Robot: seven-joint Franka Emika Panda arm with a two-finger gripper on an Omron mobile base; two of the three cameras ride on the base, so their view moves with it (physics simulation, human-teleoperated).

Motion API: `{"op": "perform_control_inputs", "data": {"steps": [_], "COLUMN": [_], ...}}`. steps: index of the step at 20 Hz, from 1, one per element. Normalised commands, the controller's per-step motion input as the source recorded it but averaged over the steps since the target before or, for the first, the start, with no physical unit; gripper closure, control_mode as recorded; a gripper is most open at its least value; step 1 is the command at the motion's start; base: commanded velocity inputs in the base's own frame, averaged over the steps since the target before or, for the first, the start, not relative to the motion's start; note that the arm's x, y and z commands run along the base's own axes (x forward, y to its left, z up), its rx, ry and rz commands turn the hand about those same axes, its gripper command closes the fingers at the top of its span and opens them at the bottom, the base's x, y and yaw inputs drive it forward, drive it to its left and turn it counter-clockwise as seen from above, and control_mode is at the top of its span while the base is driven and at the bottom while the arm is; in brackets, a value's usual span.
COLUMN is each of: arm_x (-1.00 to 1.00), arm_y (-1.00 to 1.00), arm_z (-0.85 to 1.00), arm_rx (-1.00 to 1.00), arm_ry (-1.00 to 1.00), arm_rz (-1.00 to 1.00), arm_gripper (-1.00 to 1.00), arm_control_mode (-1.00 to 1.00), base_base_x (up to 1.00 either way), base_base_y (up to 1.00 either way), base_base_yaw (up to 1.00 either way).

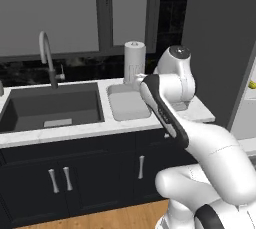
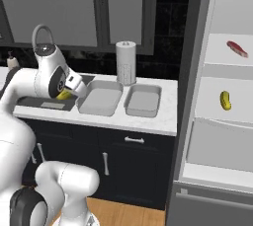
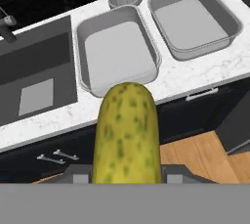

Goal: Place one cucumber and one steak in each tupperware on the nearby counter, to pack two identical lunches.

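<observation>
My gripper is shut on a yellow-green cucumber that rises large in the hand view, above the counter's front edge. From the right base view the gripper hangs just left of the two tupperware, the cucumber showing yellow between its fingers. The left tupperware and the right tupperware sit side by side on the white counter, both empty. A second cucumber and a red steak lie on shelves of the open fridge at right.
A dark sink basin with a curved faucet lies left of the trays. A paper towel roll stands behind them at the wall. Navy cabinets with silver handles run below the counter. My own arm hides one tray in the left base view.
</observation>
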Motion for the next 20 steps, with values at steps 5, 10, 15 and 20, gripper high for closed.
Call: {"op": "perform_control_inputs", "data": {"steps": [5, 10, 15, 20], "arm_x": [0.49, 0.44, 0.44, 0.46], "arm_y": [0.0, 0.0, 0.0, 0.05], "arm_z": [-0.24, -0.32, -0.29, -0.13], "arm_rx": [0.0, -0.07, -0.06, -0.01], "arm_ry": [0.05, 0.0, 0.0, 0.0], "arm_rz": [0.0, 0.0, 0.0, 0.0], "arm_gripper": [1.0, 1.0, 1.0, 1.0], "arm_control_mode": [-1.0, -1.0, -1.0, -1.0], "base_base_x": [0.0, 0.0, 0.0, 0.0], "base_base_y": [0.0, 0.0, 0.0, 0.0], "base_base_yaw": [0.0, 0.0, 0.0, 0.0]}}
